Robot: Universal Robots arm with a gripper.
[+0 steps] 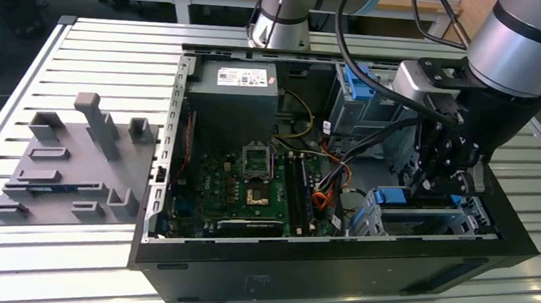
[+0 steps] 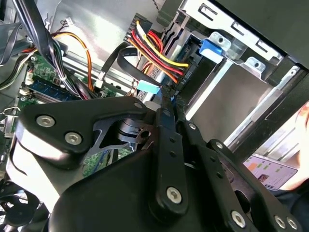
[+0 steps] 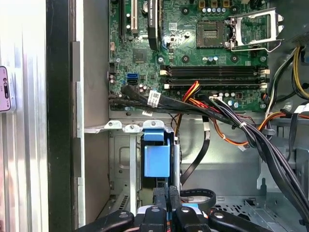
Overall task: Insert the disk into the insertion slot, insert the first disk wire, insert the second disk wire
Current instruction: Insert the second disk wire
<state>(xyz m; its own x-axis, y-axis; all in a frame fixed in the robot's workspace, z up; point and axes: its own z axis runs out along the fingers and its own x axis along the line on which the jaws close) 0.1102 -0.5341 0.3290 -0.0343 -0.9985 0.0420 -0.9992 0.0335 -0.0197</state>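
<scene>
Gripper point(image 3: 166, 193): lowered into the drive corner of the open computer case point(image 1: 338, 270); in both wrist views the two fingers stand pressed together, pinching a small light-blue connector point(image 2: 147, 88) at their tips.
Connector: held just before the rear of the drive bay, where a bundle of red, yellow and black wires point(image 2: 154, 48) also ends; whether it is already seated cannot be told.
Disk point(image 1: 420, 205): directly below the gripper in the exterior view, lying inside the cage with its blue carrier showing at both ends. The disk step is judged done.
Insertion slot point(image 1: 380, 223): the perforated metal cage around the disk, at the near corner of the case.
Blue latch point(image 3: 157, 159): just beyond the fingertips in the first wrist view, on the bay's metal frame.
Wiring: a black cable bundle point(image 3: 231, 121) runs past the gripper toward the motherboard point(image 3: 193, 48), farther off.
Progress: judged to be in the wire stage; which wire is in hand, and whether either is plugged in, cannot be told.
Grey fixture plate point(image 1: 69, 173): well apart, outside the case on the slatted table point(image 1: 53, 265).
</scene>
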